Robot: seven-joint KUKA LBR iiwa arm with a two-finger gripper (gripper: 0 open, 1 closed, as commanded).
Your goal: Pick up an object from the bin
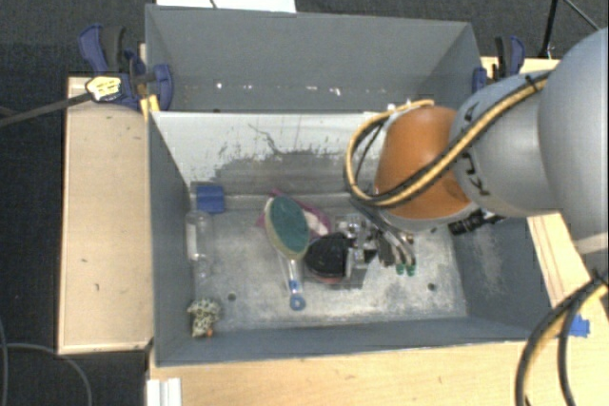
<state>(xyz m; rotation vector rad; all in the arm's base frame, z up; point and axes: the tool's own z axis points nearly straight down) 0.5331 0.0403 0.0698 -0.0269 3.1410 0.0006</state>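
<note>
The black round object (pixel 326 257) is lying just right of the teal brush (pixel 286 223), with my pincer (pixel 379 248) further right. I cannot tell whether it is open or closed. I am judging a centred approach, clear of the brush, best.

My bin (pixel 304 62) is plain grey, its floor scuffed with paler streaks and dark smears toward the upper wall. The cover (pixel 419 162) on my wrist is orange, looped by a yellow-and-black cable (pixel 351 162); my arm (pixel 542 147) is silver-grey. My claw (pixel 379 250) is bare grey metal with black parts and small green spots at its lower right. Left of it is a black round thing (pixel 326 256), then a brush (pixel 286 223) with a teal oval head, whitish handle and blue tip, over something pink (pixel 317 220). At centre left a clear bottle (pixel 197 238) wears a blue cap (pixel 209 199). Lower left, a small lump (pixel 203 317) is mottled cream, green and brown
</note>
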